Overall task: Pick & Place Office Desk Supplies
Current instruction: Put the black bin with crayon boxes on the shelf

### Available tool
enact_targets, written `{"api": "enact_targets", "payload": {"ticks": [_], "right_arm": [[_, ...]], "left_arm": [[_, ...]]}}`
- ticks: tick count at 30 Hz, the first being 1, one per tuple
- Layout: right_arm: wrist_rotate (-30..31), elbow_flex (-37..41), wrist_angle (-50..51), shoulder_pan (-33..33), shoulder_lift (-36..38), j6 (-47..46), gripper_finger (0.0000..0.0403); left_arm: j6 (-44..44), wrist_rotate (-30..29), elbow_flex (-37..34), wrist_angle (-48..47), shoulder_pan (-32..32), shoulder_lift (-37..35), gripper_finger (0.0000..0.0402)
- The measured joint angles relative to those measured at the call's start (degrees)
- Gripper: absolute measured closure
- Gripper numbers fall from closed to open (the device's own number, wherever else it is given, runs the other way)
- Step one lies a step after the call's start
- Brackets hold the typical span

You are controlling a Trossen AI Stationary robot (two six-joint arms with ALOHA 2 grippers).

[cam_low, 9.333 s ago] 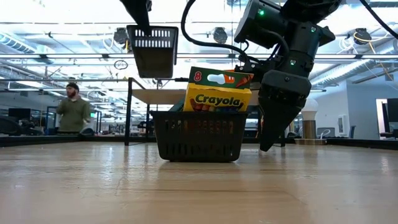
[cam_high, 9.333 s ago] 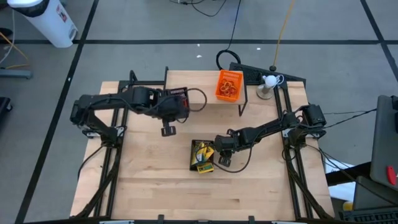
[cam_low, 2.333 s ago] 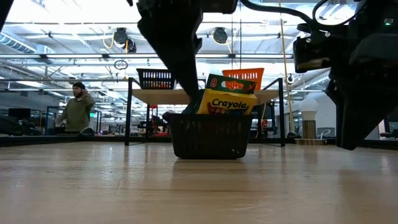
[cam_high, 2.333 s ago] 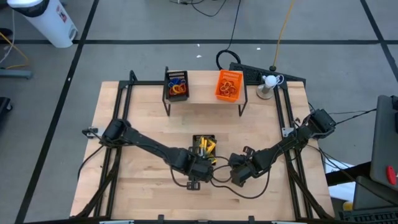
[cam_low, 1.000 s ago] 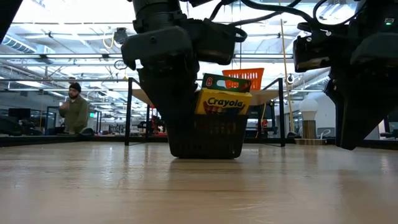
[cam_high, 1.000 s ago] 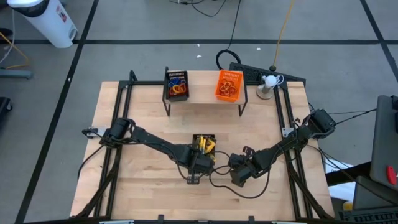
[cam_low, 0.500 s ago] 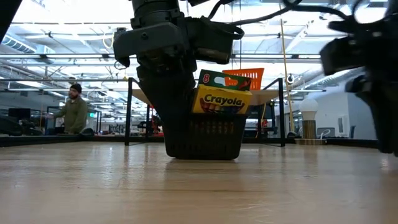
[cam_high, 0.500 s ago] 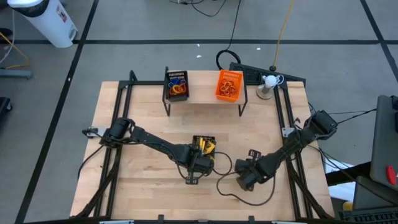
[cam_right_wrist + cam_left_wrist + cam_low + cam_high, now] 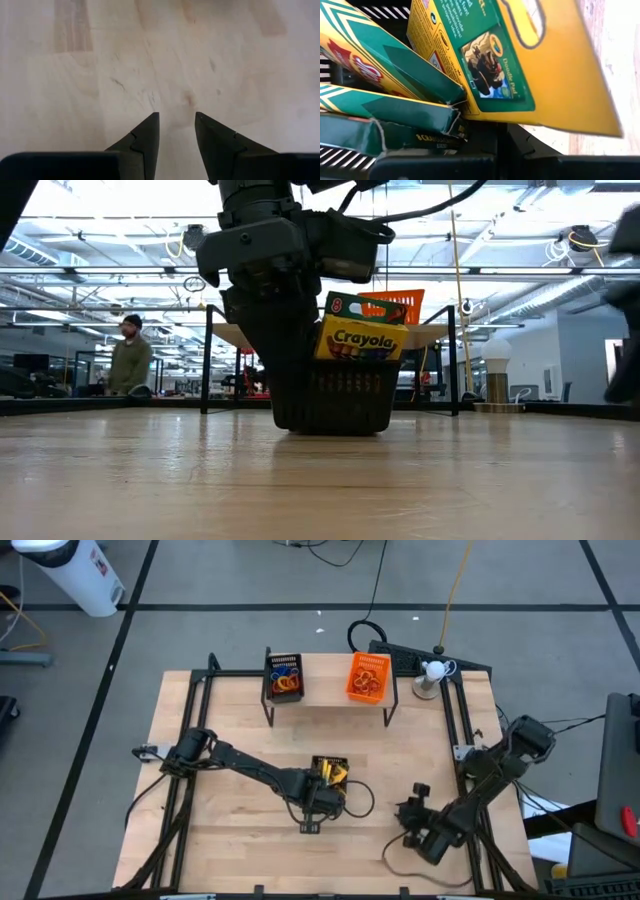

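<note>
Left tool: at the near edge of the black mesh tray of yellow-and-green crayon boxes, mid-surface.
Right tool: near right, apart.
Light wooden shelf: far, bearing black tray and orange tray.

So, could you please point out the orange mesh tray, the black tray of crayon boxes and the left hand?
orange mesh tray (image 9: 368,678): high view, its middle.
black tray of crayon boxes (image 9: 345,402): low view, front mesh wall.
left hand (image 9: 318,802): high view, at the tray's near rim.

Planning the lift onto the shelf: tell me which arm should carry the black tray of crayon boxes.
Left. Its hand is shut on the black tray; the right hand hangs open, apart, over bare table.
</note>
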State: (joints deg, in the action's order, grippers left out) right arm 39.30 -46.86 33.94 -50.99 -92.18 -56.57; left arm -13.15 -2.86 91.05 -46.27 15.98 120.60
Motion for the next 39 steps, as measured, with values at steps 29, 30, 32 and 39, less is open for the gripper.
{"api": "enact_targets", "payload": {"ticks": [29,30,32,39], "right_arm": [[-3.6,46.1,-85.1,12.2,12.0,26.2,0.0328],[-3.6,46.1,-85.1,12.6,12.0,26.3,0.0328],[-3.6,46.1,-85.0,13.0,12.0,26.4,0.0328],[-3.6,46.1,-86.0,13.1,12.0,27.3,0.0328]], "left_arm": [[8.6,-0.1,0.1,2.6,-3.0,-6.0,0.0401],[8.6,-0.1,0.1,2.5,-3.4,-6.7,0.0401],[8.6,-0.5,0.1,2.2,-4.3,-8.6,0.0401],[8.4,-5.0,0.1,-1.8,-6.5,-16.9,0.0401]]}}
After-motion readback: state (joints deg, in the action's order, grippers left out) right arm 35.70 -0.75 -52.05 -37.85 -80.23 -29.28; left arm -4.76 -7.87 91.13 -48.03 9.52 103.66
